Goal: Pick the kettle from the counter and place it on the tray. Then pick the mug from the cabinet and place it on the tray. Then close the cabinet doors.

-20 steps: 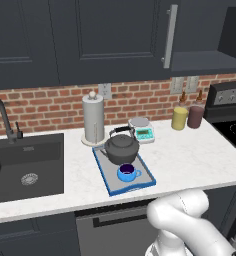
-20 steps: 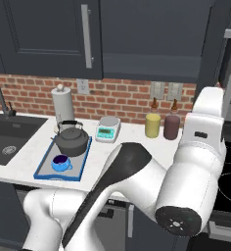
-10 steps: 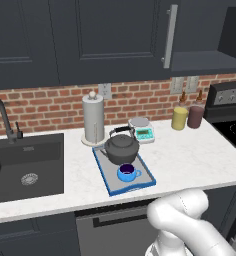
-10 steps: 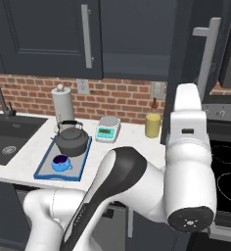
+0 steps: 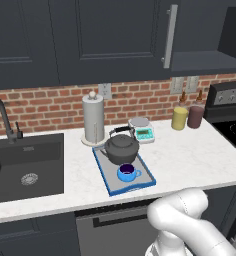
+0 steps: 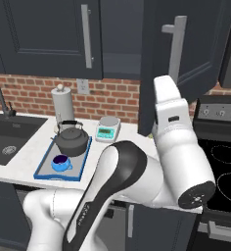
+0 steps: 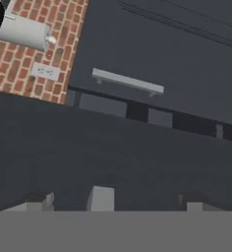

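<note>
You get flat, even rendered light with no visible source and no glare. The white tabletop (image 5: 190,155) reads bright, while the navy cabinet doors (image 5: 105,40) stay dim, their panel lines faint. Soft, small shadows sit under the kettle (image 5: 121,147). The base views look slightly soft; your hand view is dark and murky up close.

Hidden in the right base view behind the open cabinet door and the white arm (image 6: 173,142): the yellow and maroon jars and much of the counter (image 6: 34,147) beside the stove. Cut off by the top edge in both base views: the cabinet doors (image 5: 115,40), and by the left edge, the sink (image 5: 25,165). Too close and dark in the hand view to tell where the door panel (image 7: 113,157) ends; paper-towel roll (image 7: 19,29) cropped at the corner.
</note>
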